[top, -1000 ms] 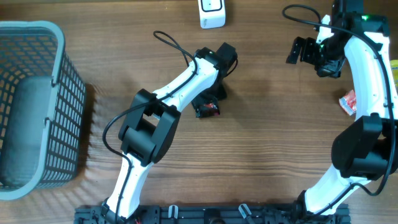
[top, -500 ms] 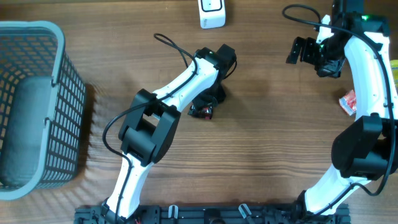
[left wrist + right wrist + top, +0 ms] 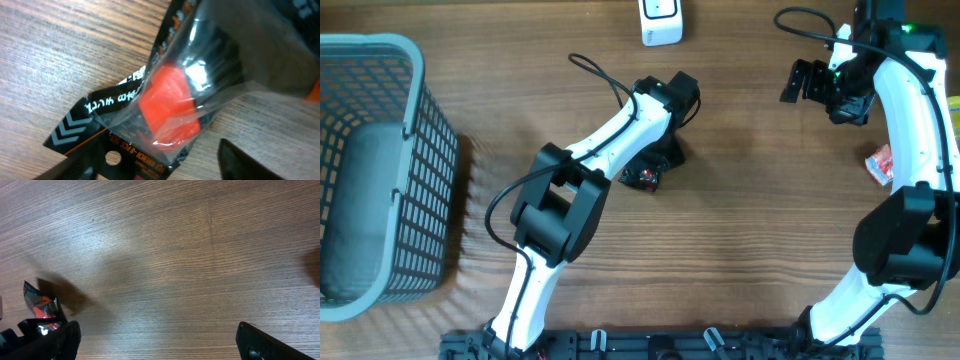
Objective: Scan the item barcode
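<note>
The left gripper [image 3: 157, 166] is hung low over the wooden table [image 3: 45, 45] with its jaws spread apart. One dark fingertip [image 3: 250, 160] is seen at each bottom corner of the wrist view. Nothing looks clamped. The packet [image 3: 170, 110] (black card, clear blister, something red-orange inside) is laid flat on the wood just ahead of the fingers, with its lower edge reaching in between them. Whether either finger is actually touching it can't be made out, tbh.

The right gripper [image 3: 160, 342] is held above bare wood with its jaws wide apart and nothing caught between them. From its wrist view, the same packet is spotted off to the lower left, well away from its fingers.

Other bits: a small white device [image 3: 661, 20] is sat well ahead of the left gripper, near the far edge. A grey basket [image 3: 380, 150] is placed well off to that gripper's left. A red-and-white wrapper [image 3: 880, 163] is tucked beside the right arm, behind and to the right of its gripper.
</note>
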`<state>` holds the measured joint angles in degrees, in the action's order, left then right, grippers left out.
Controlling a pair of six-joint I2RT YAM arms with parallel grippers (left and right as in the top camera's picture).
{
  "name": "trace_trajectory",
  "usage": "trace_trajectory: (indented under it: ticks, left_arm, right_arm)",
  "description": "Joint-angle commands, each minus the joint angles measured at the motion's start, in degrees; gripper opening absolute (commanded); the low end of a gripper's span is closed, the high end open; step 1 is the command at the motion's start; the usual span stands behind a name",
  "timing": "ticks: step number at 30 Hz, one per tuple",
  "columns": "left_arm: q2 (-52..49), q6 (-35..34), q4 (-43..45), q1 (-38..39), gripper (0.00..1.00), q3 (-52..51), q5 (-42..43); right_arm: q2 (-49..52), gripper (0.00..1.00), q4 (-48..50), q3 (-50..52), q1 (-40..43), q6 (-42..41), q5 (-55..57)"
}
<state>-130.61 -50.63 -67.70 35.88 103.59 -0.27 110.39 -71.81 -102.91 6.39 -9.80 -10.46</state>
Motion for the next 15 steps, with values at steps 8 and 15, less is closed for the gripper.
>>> trace_trajectory:
  ticks: [8, 15]
  left_arm:
    - [-0.22, 18.05, -0.87, -0.04, 1.0, -0.5, -7.58]
    - [-0.26, 36.68, 2.56, -0.15, 1.0, -0.52, -7.58]
  right_arm:
    - [0.02, 1.0, 0.35, -0.46, -0.44, 0.66, -0.37]
    - [0.02, 1.0, 0.35, -0.46, -0.44, 0.68, -0.35]
